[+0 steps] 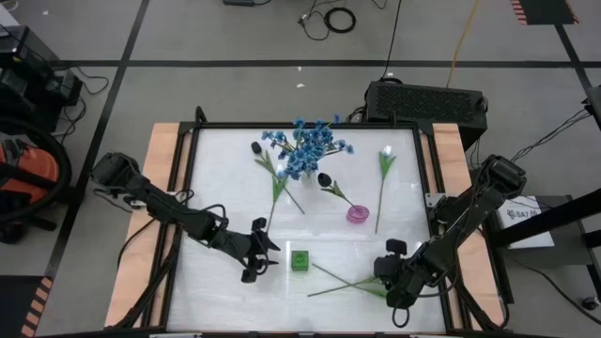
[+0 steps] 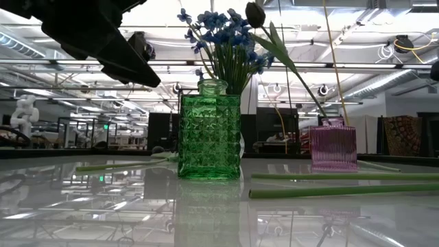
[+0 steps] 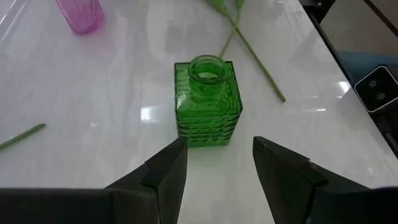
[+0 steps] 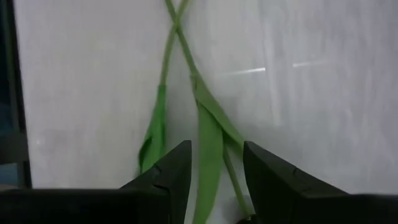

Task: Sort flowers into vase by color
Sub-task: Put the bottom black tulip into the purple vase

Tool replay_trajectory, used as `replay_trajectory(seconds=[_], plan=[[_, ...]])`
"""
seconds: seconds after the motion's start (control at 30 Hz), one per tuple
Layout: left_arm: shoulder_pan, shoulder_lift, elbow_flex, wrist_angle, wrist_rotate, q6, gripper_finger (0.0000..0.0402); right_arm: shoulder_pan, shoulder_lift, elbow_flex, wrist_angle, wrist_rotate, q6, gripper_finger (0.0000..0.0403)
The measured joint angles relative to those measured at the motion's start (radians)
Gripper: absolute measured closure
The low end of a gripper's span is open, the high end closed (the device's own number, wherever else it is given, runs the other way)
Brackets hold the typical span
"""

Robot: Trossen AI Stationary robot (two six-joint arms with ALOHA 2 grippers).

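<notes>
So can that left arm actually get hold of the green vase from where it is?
Probably yes. The left gripper is open and faces the green vase directly, with only bare table between them; the crossed stems lie beyond the vase.

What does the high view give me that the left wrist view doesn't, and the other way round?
Only the high view shows the blue flowers standing at the table's far side, the white tulip, and the right gripper over the crossed stems. Only the left wrist view shows the green vase's mouth, with nothing in it, and the left gripper's fingers open just short of it. Both show the green vase, the pink vase and the crossed stems.
</notes>
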Motion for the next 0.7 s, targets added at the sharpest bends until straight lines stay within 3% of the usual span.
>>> replay_trajectory(seconds=[0.4,0.7], plan=[[-0.014,0.001,0.0,0.015,0.002,-0.025,0.021,0.0,0.001,0.0,-0.024,0.0,0.061,0.0267],[-0.014,0.001,0.0,0.016,0.0,-0.025,0.021,-0.004,0.072,-0.002,-0.041,-0.052,0.069,0.0267]])
